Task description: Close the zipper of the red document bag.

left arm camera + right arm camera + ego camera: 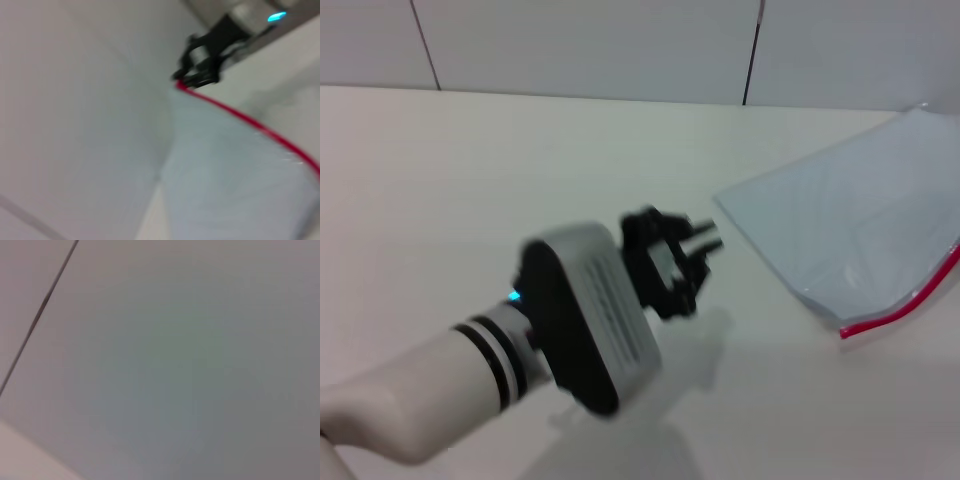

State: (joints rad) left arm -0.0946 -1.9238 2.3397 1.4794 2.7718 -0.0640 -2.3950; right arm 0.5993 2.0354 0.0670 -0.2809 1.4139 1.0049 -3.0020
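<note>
Left hand (695, 262) hovers over the bench (450, 180), holding nothing, fingers slightly parted. 1 red document bag (850, 220) lies just to its right; the zipper (905, 305), its long axis diagonal, runs along the near edge. Right hand (200, 70) appears at 1 zipper end; its grip I cannot tell

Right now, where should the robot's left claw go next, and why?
Probably sideways to its right, toward the red zipper. The left claw is over the table, clearly apart from the bag. The left wrist view shows the right claw at one end of the zipper, so the left claw likely has to reach the bag to help.
</note>
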